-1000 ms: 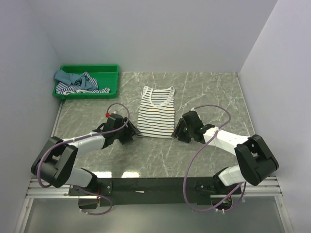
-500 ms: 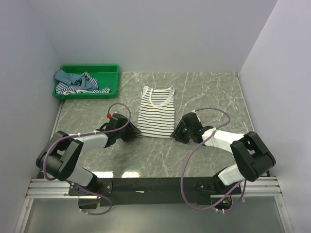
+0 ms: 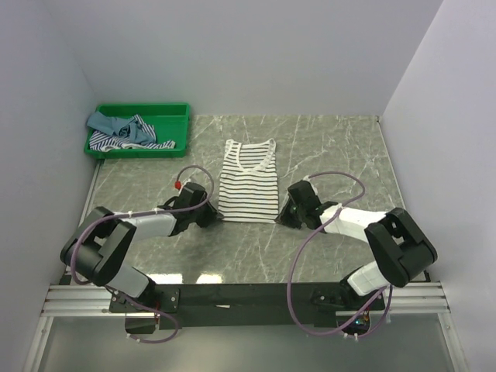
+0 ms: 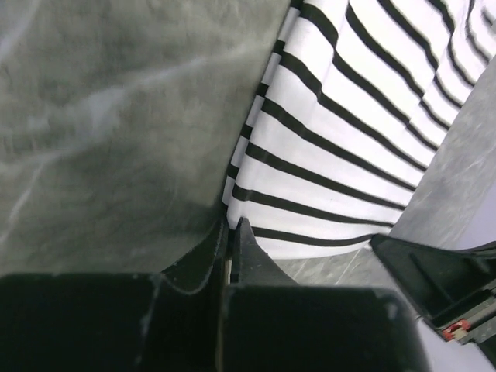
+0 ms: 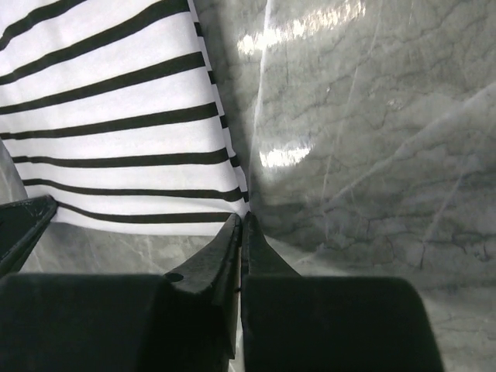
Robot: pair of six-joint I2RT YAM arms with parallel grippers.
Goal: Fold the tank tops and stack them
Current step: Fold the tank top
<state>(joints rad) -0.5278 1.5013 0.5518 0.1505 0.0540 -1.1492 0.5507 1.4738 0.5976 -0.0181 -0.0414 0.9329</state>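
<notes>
A white tank top with thin black stripes [image 3: 249,182] lies flat in the middle of the table, neck towards the back wall. My left gripper [image 3: 212,217] is shut on its near left hem corner; in the left wrist view the cloth [image 4: 341,147] runs down into the closed tips [image 4: 232,225]. My right gripper [image 3: 282,216] is shut on the near right hem corner, where the striped cloth [image 5: 124,132] meets its closed tips [image 5: 242,218]. A teal-blue tank top [image 3: 108,122] and a blue-and-white striped one [image 3: 128,138] lie crumpled in the green tray.
The green plastic tray [image 3: 177,115] sits at the back left against the wall. Grey walls close in the marble table [image 3: 333,155] on three sides. Purple cables loop over both forearms.
Both grippers slid in to the hem's near corners and closed on them. The hem is still in about the same place.
</notes>
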